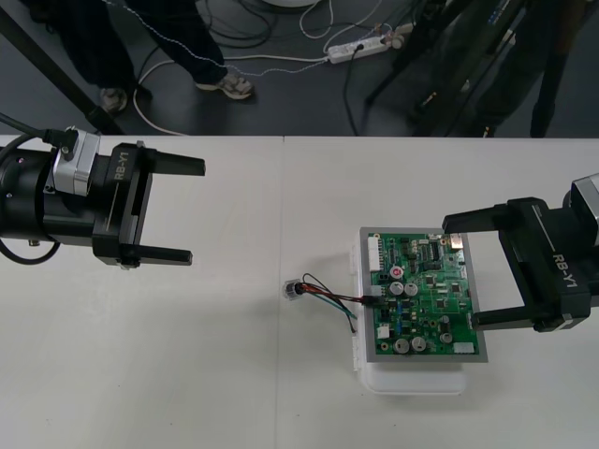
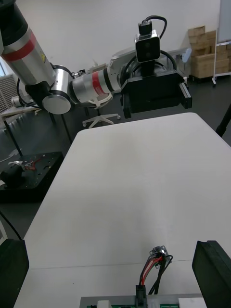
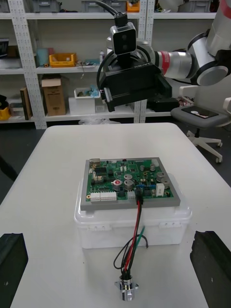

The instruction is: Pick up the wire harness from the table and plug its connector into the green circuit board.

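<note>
Wires (image 1: 332,297) in red, black and green stretch across the pale table (image 1: 187,374) from a round metal socket (image 1: 295,289) to a small black plug (image 1: 374,301), which appears seated in the left edge of the green circuit board (image 1: 426,295). From the left wrist camera the plug (image 3: 139,192) sits upright on the board's (image 3: 130,180) near edge, with the wires (image 3: 137,231) dropping over the white base (image 3: 130,226) to the socket (image 3: 127,288) on the table.

Both arms stand clear of the wire harness. The left gripper (image 1: 197,211) hangs over bare table well to the left of the socket, its two black fingers spread wide and holding nothing. The right gripper (image 1: 460,271) hovers at the board's right side, fingers likewise wide apart and empty, with their tips over the board.

The harness lies between the two grippers, its long axis running roughly left to right, socket end pointing toward the left arm and plug end toward the right. The right gripper is the nearer to the plug, and the left is the one facing the loose socket end. Judged from this, the plugging looks done, and any further move would be a retreat or a check of the seating.
</note>
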